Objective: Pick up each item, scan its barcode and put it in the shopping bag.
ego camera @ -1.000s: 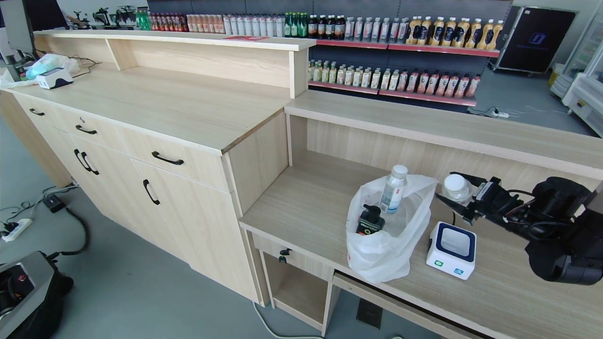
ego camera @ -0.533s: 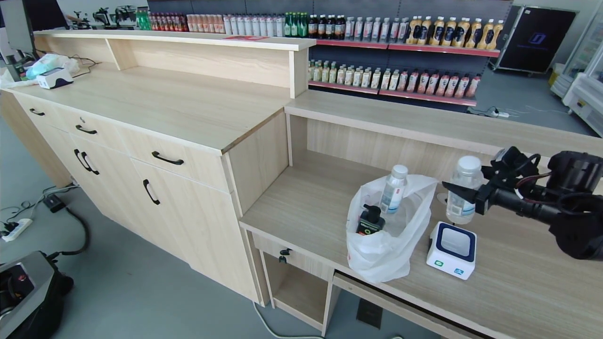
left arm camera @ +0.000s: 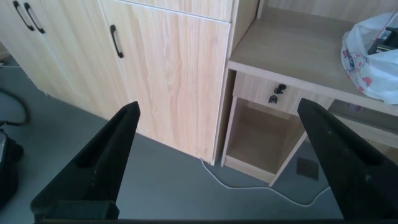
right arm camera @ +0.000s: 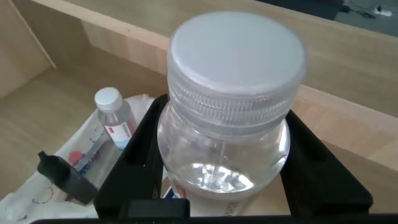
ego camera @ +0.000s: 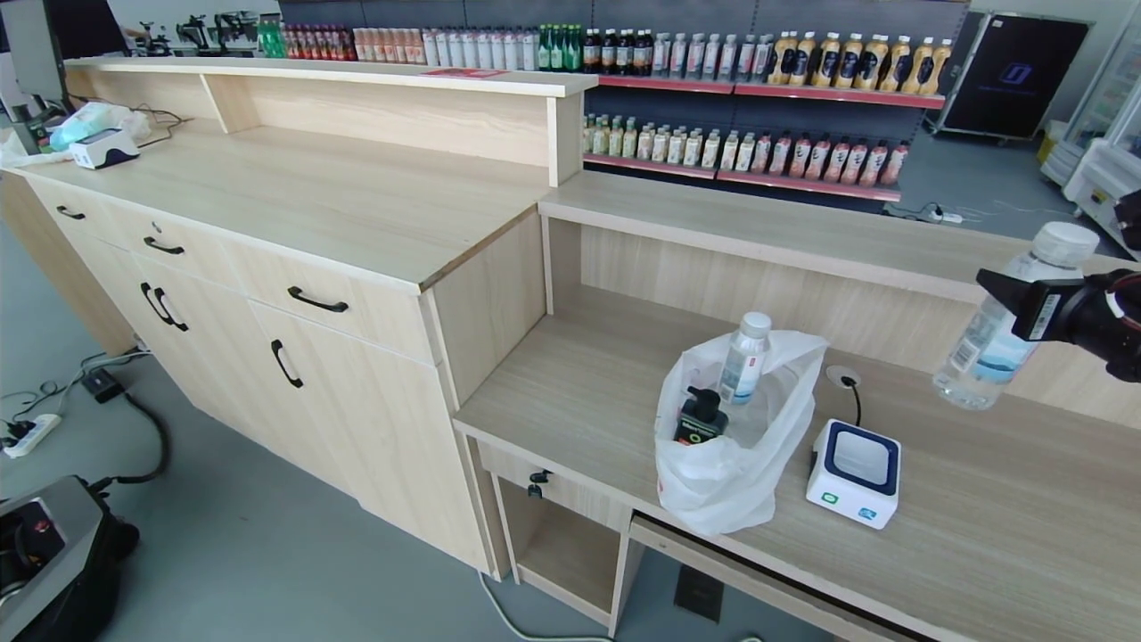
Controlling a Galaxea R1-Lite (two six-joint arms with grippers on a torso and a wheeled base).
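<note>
My right gripper [ego camera: 1034, 308] is shut on a clear water bottle [ego camera: 1007, 330] with a white cap, held tilted in the air at the right edge, above the lower counter and right of the scanner. In the right wrist view the bottle [right arm camera: 227, 124] sits between the black fingers [right arm camera: 134, 168]. The white shopping bag [ego camera: 726, 446] stands open on the lower counter [ego camera: 588, 383], with a clear bottle [ego camera: 744, 358] and a black pump bottle [ego camera: 701, 417] inside. A white barcode scanner [ego camera: 856, 473] sits right of the bag. My left gripper [left arm camera: 217, 162] hangs open over the floor by the cabinet.
A raised ledge [ego camera: 802, 227] runs behind the lower counter. The taller counter [ego camera: 294, 192] with drawers stands to the left. Shelves of drinks [ego camera: 740, 98] line the back. A cable port [ego camera: 842, 376] sits behind the scanner. Cables and a power strip [ego camera: 31, 432] lie on the floor.
My right gripper has kept hold of the water bottle and carried it up and to the right. The bag and scanner have not moved.
</note>
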